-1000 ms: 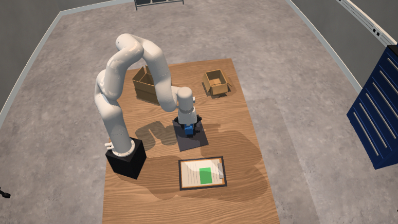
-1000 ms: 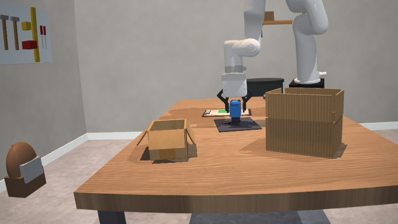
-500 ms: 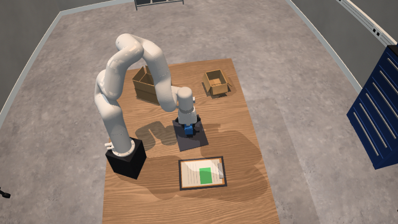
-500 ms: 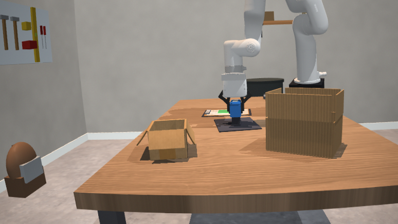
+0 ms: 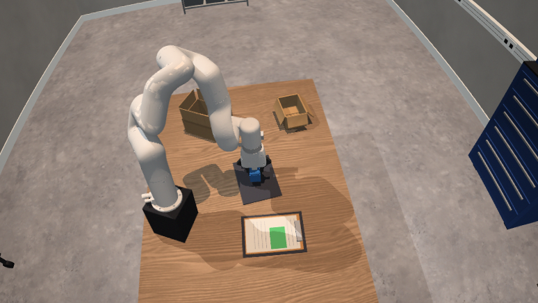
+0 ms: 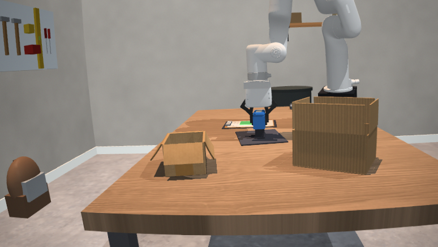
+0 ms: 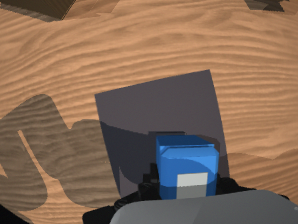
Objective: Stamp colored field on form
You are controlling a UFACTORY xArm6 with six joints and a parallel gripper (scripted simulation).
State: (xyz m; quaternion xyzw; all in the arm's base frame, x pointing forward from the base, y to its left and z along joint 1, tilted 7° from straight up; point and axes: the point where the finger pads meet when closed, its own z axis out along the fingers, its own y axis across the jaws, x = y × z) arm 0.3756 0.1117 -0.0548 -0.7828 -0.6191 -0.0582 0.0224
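My base point(image 5: 185, 225) stands on the bench's point(image 5: 210, 278) left edge. The mat point(image 5: 263, 193) lies mid-bench, with the stamp point(image 6: 258, 120) upright on it (my gripper point(image 6: 258, 114) closed around it from above). The clipboard point(image 5: 245, 235) lies between mat and near edge. Toward the far edge sit two boxes: the larger point(image 5: 193, 116) left, the smaller point(image 5: 291, 110) right, seemingly well apart.

Wooden surface point(image 6: 245, 196) with wavy grain carries two cardboard boxes, well apart. Large corrugated brown box point(image 6: 334, 135), top open, flaps upright. Small tan cardboard box point(image 6: 184, 153), top open, flaps splayed outward. Grey speckled floor point(image 5: 395, 56). Dark blue drawer cabinet point(image 5: 508, 150) by wall. Grey tool board point(image 6: 26, 36) on wall: hammers, yellow bar, red blocks. Brown egg-shaped object point(image 6: 21, 176) on brown block.
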